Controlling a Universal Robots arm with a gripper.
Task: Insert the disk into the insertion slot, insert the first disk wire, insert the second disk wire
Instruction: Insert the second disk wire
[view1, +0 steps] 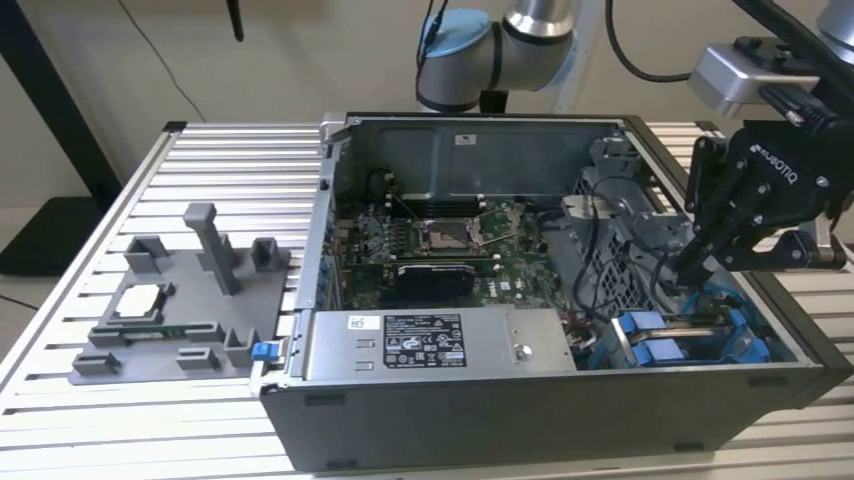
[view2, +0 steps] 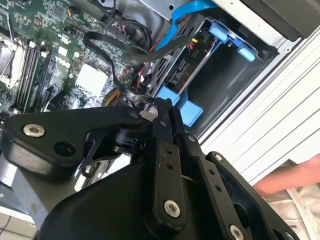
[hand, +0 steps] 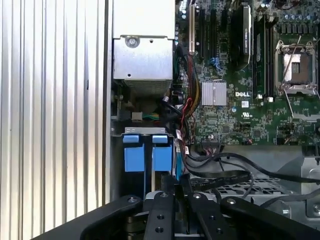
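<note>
My gripper (view1: 697, 268) (view2: 161, 104) (hand: 176, 186) hangs inside the open computer case, at the exterior view's right, just above the drive bay. Its black fingers (hand: 160, 200) are shut close together. A flat black wire runs up to the fingertips, and I cannot tell whether it is pinched. A blue wire passes clear of them. The disk's blue carrier frame (view1: 674, 345) (hand: 145, 157) (view2: 176, 100) sits in the grey insertion slot (view1: 767, 335) (view2: 220, 75). The disk's own face is hidden.
The grey power-supply box (view1: 441, 345) (hand: 142, 60) lies beside the bay, and the green motherboard (view1: 427, 240) (hand: 250, 90) lies beyond. A grey fixture (view1: 174, 300) with loose parts stands on the slatted table (view1: 200, 150) at the exterior view's left. A hand (view2: 285, 180) rests near the case.
</note>
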